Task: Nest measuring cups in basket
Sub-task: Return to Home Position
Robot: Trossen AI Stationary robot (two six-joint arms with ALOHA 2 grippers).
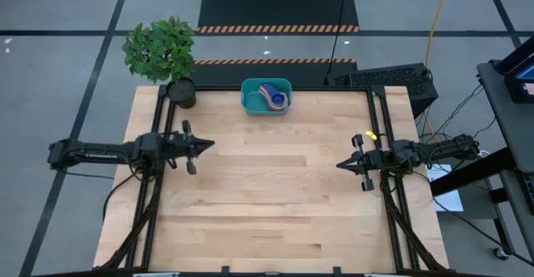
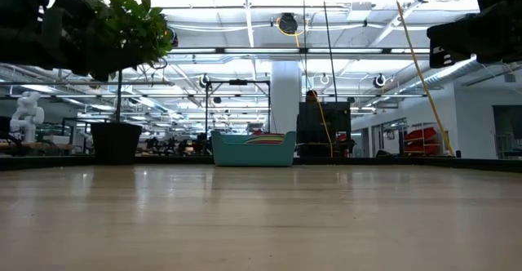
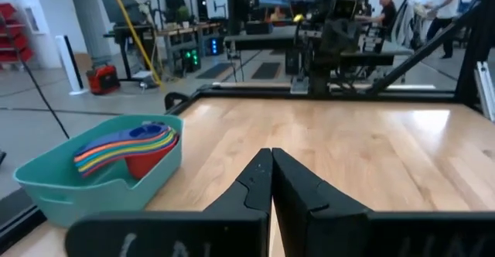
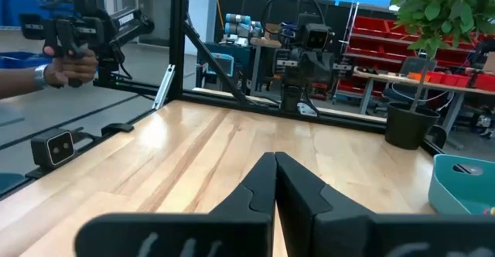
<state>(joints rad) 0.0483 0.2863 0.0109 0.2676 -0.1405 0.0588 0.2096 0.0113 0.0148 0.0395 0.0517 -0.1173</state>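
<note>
Homing judged nearly done: left gripper [image 1: 209, 144] and right gripper [image 1: 340, 165] sat empty, jaws together, at opposite table [image 1: 267, 219] edges, best kept well clear of the basket [image 1: 249, 102].

The table [image 1: 267, 193] is a pale wooden board of long glued strips, filling the middle and lower part of the high view. Black rails [image 1: 377, 114] run down its left and right sides and along its upper edge. Two things stand on the wood, both by the upper edge. The teal basket [image 1: 246, 95] sits just above the centre of the frame. The black plant pot [image 1: 181, 93] stands in the board's upper left corner, apart from the basket. The low view shows both at the far end of the board
</note>
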